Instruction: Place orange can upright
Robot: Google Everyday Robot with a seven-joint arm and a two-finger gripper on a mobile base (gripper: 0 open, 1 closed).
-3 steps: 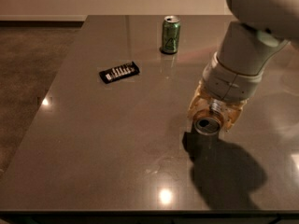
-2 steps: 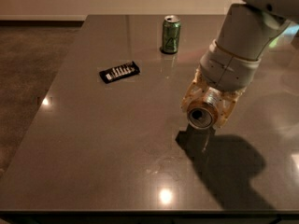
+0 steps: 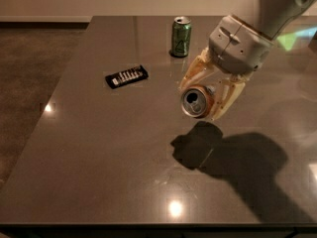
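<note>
**Five entries, one hazard: can gripped on its side**

1. Table (image 3: 99, 172): hard and glossy. If you release the can tilted, expect it to roll.
2. Gripper (image 3: 204, 104), right of centre: fingers (image 3: 226, 97) clamped narrowly.
3. Orange can (image 3: 197, 102): gripped sideways, apparently off the surface.
4. Green can (image 3: 181, 36), 12 o'clock, near: you could knock it.
5. Black bar (image 3: 127, 76), 10 o'clock.

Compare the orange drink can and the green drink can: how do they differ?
The orange aluminium can is tilted, top toward the camera, held above the dark table in the gripper, right of centre; the green aluminium can stands upright, free, farther back. Both are similar-sized drink cans.
</note>
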